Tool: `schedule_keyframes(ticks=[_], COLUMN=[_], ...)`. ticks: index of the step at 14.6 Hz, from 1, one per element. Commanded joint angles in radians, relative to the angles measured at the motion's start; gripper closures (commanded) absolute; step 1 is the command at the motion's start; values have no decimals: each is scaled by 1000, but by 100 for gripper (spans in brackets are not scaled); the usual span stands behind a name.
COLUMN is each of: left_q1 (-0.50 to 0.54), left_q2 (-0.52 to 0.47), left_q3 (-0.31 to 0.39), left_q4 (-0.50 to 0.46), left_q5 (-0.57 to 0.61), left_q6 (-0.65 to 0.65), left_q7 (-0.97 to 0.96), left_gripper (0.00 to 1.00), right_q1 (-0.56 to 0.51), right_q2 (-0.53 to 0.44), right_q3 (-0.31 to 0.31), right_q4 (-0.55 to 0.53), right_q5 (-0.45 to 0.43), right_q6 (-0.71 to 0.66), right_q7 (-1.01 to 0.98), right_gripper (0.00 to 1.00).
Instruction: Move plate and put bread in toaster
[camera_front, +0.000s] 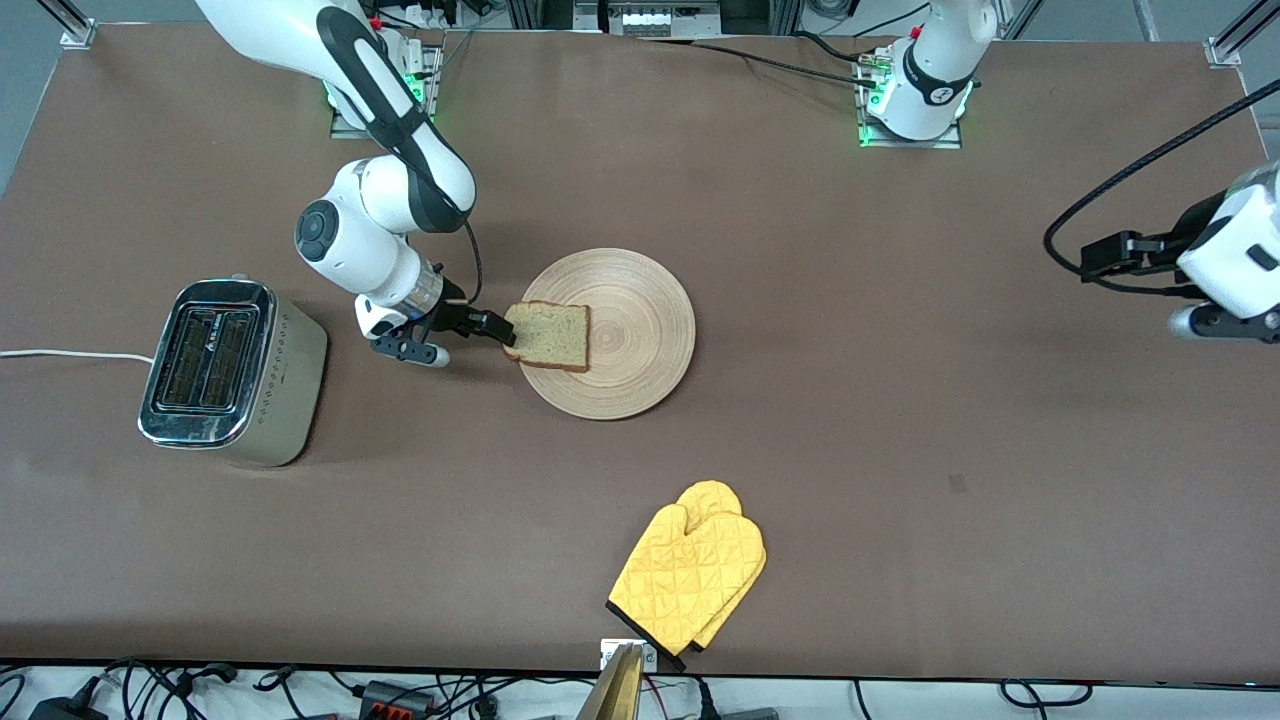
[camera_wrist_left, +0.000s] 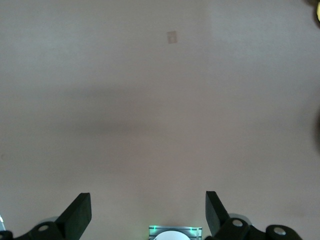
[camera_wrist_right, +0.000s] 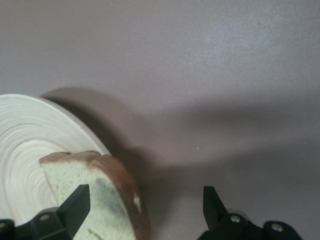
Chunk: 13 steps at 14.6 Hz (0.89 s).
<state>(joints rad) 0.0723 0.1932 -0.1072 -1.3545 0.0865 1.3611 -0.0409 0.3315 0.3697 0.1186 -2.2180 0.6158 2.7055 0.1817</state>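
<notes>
Brown desk (camera_front: 800, 480) all around, matte and flat. Nearest the front camera, well apart from the plate (camera_front: 640, 300): yellow quilted oven mitt (camera_front: 690, 575) at the desk's edge. Farther back, well apart from the plate toward the right arm's end and slightly nearer the camera than it: toaster (camera_front: 232, 372), upright, chrome top with both slots facing up, white cord (camera_front: 70, 355) trailing off toward the desk's end. On the plate, at its rim toward the right arm's end: bread (camera_front: 550, 335), crust corner poking just past the rim. Just beside the plate on that same side: right pincer (camera_front: 465, 338), low, spread open, one finger (camera_wrist_right: 75, 207) above the bread's crust edge, the other (camera_wrist_right: 212, 207) apart from it over bare desk. Well apart from the plate toward the left arm's end: left pincer (camera_wrist_left: 147, 207), waiting up over bare desk, fingers wide apart, gripping nothing.
</notes>
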Motion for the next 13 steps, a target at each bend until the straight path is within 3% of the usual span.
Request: schedule_keyframes(ticks=[1,2,3,6,8,13], left_q1=[-123,-121,-120,-120,-129,-134], left_q2=[-222,-266,-274,-270,-256,-255], left_q3=[138,138,136,129,126,123], left_q4=[-307,-377,-386,-376,-339,-331], left_q5=[-25,-27,-30,-36,-48,-48], left_q6=[197,269,286,280,270,265], left_q7=[-30,-24,-21,-16,-14,-1], left_gripper=[0,0,0,0,0,0], right_q1=[15,17,17,20,29,52], right_q2=[11,11,11,11,9,9], right_q3=[1,1,1,15,22,23], right_q4=[-8,-8,-5,-5,0,4], right_q5=[29,30,30,45,103,121], right_q6=[40,40,40,40,40,46], right_q7=[-30,-24,-21,-7,5,7], right_gripper=[0,0,0,4,6,29])
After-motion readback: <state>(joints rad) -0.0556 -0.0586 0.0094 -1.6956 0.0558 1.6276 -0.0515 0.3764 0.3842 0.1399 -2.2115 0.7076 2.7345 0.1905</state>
